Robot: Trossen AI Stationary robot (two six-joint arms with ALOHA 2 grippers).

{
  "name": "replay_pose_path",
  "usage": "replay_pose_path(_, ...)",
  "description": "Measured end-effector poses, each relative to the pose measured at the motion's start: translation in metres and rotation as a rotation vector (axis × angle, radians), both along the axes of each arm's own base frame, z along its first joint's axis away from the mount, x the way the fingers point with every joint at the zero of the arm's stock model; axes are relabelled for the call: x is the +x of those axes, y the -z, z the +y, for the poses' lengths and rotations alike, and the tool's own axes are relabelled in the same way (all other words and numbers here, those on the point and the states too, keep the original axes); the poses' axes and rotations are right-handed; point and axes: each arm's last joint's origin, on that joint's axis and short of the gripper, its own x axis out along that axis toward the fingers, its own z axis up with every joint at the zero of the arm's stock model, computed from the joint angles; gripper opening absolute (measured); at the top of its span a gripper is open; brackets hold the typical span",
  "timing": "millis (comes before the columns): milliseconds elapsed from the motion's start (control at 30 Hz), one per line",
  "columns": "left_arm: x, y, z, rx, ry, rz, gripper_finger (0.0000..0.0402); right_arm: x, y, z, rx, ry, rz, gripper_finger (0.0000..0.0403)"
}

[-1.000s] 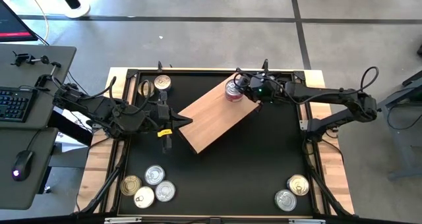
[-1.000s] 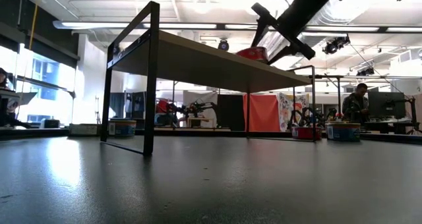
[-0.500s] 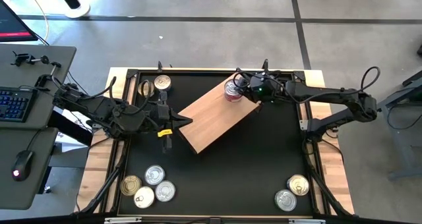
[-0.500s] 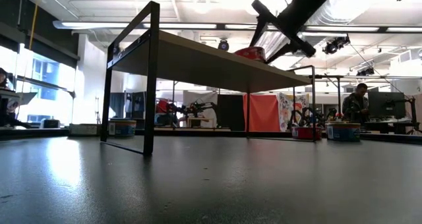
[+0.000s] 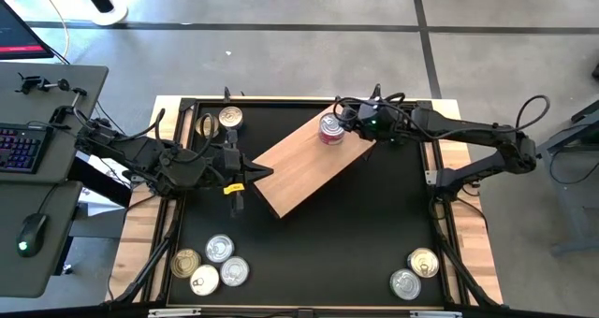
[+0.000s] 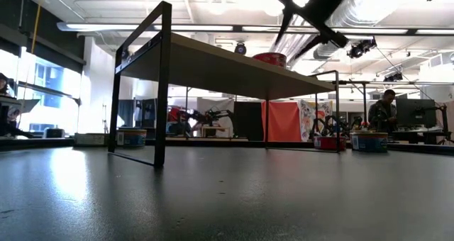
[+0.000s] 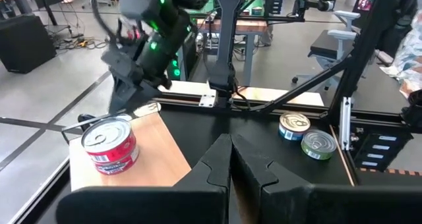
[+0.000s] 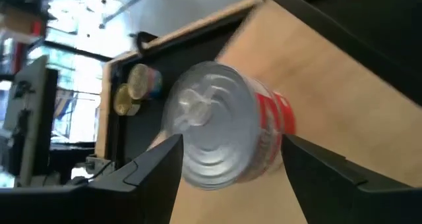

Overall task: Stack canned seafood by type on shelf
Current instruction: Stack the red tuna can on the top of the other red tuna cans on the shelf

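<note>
Right now my right hand [image 5: 351, 124] hangs released just beside the red-labelled cans [image 5: 331, 128], its fingers [image 8: 155, 161] spread to either side of the cans without pinching them. Those two cans stand stacked on the far end of the shelf [image 5: 299, 168], which sits askew on the black desk [image 5: 374, 224]. My left hand [image 5: 251, 171] waits clenched on nothing at the shelf's near-left edge. Two flat tins [image 5: 217, 122] rest at the far-left corner, four tins [image 5: 211, 265] cluster near-left, and two more tins [image 5: 415, 272] sit near-right.
</note>
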Motion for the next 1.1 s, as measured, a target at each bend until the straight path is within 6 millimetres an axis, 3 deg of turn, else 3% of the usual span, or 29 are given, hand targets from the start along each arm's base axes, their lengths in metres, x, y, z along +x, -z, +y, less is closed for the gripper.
replay_pose_path(167, 0.0, 0.0, -0.001, -0.021, 0.041, 0.004, 0.0, -0.007, -0.011, 0.009, -0.083, -0.113, 0.042, 0.0248)
replay_pose_path(333, 0.0, 0.0, -0.001, -0.025, 0.043, 0.003, 0.0, -0.028, -0.018, 0.025, -0.118, -0.221, 0.13, 0.0248)
replay_pose_path(500, 0.0, 0.0, -0.001, -0.066, 0.03, -0.003, 0.0, -0.052, -0.021, 0.051, -0.153, -0.349, 0.248, 0.0248)
replay_pose_path(633, 0.0, 0.0, -0.001, -0.071, 0.024, -0.003, 0.0, -0.058, -0.023, 0.077, -0.237, -0.427, 0.266, 0.0248)
replay_pose_path(867, 0.0, 0.0, -0.001, -0.07, 0.022, -0.004, 0.0, -0.065, -0.015, 0.11, -0.245, -0.594, 0.355, 0.0248)
replay_pose_path(1100, 0.0, 0.0, 0.0, -0.054, 0.006, -0.005, 0.0, -0.078, -0.001, 0.118, -0.145, -0.706, 0.565, 0.0248)
